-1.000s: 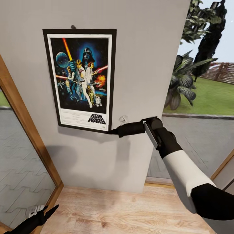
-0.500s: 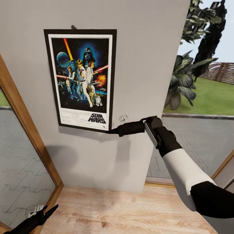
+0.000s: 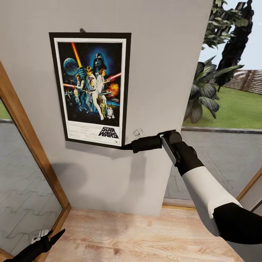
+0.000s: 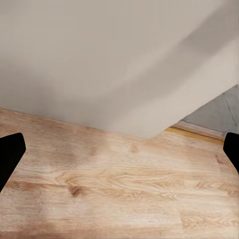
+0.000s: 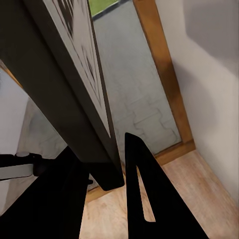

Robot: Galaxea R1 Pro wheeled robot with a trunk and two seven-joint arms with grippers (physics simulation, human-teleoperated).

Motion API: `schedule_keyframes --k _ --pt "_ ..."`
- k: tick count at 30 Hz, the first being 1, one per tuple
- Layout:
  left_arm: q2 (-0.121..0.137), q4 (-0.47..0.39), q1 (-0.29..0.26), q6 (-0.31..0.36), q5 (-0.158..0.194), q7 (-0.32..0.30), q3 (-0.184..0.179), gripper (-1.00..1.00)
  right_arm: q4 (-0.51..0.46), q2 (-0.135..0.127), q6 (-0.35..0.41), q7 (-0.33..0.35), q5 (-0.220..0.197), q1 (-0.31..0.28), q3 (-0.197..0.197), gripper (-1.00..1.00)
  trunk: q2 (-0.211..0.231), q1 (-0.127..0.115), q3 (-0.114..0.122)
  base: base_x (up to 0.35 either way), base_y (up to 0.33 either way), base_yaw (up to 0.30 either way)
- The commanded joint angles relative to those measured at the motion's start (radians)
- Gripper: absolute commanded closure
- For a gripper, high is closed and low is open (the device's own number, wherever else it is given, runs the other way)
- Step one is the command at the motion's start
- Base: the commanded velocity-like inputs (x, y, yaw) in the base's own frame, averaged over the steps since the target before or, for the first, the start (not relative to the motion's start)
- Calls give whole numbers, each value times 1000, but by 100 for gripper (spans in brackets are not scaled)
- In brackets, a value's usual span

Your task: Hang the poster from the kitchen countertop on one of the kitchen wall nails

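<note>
- Poster [image 3: 92, 89]: upright, black frame, white border, colourful figures on dark blue, "STAR WARS" logo at the bottom. It is a little way out from the light-grey wall [image 3: 160, 65], with its top edge just under a small dark nail [image 3: 82, 30].
- Right gripper [image 3: 124, 147]: reaches in from the side to the poster's lower right corner. In the right wrist view its two dark fingers [image 5: 144, 199] sit on either side of the frame's corner [image 5: 107, 172], one on each face. They are close to the frame; whether they actually pinch it I cannot tell.
- Right arm [image 3: 203, 189]: black wrist, white forearm, stretched toward the wall.
- Left gripper [image 3: 43, 242]: low near the floor, well apart from the poster. The left wrist view shows its two dark fingertips [image 4: 10, 152] at opposite edges of the picture, spread wide with nothing between them.
- Floor [image 3: 138, 236]: light wooden boards meeting the foot of the wall.
- Window frame [image 3: 29, 145]: wooden, beside the wall, with grey paving behind the glass.
- Plants [image 3: 207, 91]: large-leafed, outside past the wall's other edge, with grass beyond.
</note>
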Motion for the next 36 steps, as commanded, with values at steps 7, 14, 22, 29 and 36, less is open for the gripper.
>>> schedule_keyframes --k 7,14,22,29,36 --pt "1 1 -1 -6 7 -1 -8 -100 15 8 10 -3 -9 -28 1 100 -2 1 -2 0 0 0" --pt "1 1 -1 -6 7 -3 -8 -100 22 14 13 -4 -9 -42 1 100 -2 1 -2 0 0 0" --pt "1 1 -1 -6 7 -6 -8 -100 22 23 61 -10 -8 -70 0 100 -2 1 -2 0 0 0" --pt "1 0 -1 -6 7 -6 -8 -100 23 24 65 -12 -6 -72 0 100 -2 1 -2 0 0 0" --pt "1 0 -1 -6 7 -6 -8 -100 24 24 66 -12 -6 -72 -1 100 -2 1 -2 0 0 0"
